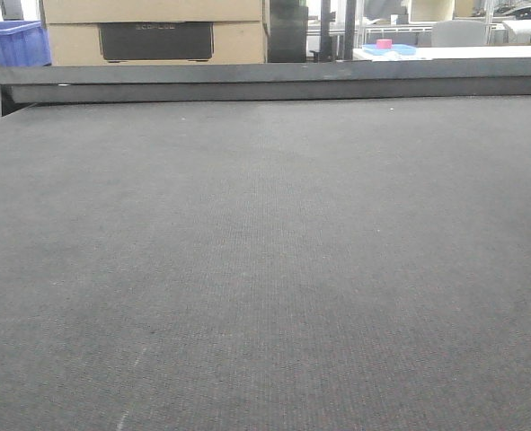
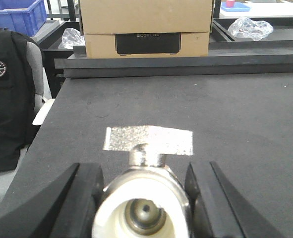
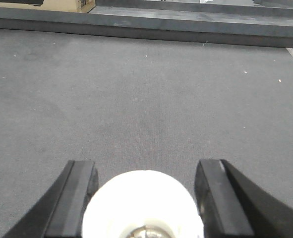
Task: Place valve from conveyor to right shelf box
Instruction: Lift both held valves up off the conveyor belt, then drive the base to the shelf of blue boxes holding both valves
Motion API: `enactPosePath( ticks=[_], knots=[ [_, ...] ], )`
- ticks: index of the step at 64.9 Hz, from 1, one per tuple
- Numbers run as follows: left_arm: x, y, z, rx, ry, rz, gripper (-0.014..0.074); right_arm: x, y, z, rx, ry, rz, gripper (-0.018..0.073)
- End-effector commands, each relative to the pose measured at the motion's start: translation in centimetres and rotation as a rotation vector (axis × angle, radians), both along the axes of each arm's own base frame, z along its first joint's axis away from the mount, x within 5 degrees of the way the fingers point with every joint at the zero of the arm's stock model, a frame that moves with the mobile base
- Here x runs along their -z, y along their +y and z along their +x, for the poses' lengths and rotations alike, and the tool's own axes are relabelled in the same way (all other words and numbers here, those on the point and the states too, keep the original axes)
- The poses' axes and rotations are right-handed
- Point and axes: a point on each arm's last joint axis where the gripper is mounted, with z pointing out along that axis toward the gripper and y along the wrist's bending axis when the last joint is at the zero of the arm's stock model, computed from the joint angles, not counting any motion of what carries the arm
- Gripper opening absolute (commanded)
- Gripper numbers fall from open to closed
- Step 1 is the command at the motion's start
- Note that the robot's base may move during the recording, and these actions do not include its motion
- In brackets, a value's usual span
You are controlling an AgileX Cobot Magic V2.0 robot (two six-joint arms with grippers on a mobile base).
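Grey woven conveyor (image 1: 265, 269) fills my front view. My left gripper (image 2: 145, 167) is closed snugly on the valve (image 2: 142, 196), low over the belt near its left edge. My right gripper (image 3: 146, 164) brackets a white round part (image 3: 142, 201); whether it grips, I cannot tell.

Free room is given across the conveyor (image 1: 265, 269); at the frame's top, passage is barred by the rail (image 1: 274, 83).

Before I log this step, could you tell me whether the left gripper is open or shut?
Shut on the valve: the left gripper has its black fingers against both sides of the metal body.
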Motion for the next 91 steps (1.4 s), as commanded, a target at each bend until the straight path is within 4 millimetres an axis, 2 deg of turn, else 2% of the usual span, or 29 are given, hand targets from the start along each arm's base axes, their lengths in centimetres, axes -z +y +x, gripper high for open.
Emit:
enactPosePath(
  ticks=[1,91],
  knots=[
    [-0.74,-0.03,-0.14,0.004,-0.075,-0.001,-0.0111,-0.97,-0.11,-0.21,0.012,-0.085,-0.013,-0.0162],
    [-0.8,-0.04,-0.14,0.004,-0.081,-0.001,-0.0111,-0.97,-0.11,-0.21,0.012,-0.085,-0.013,-0.0162]
  ],
)
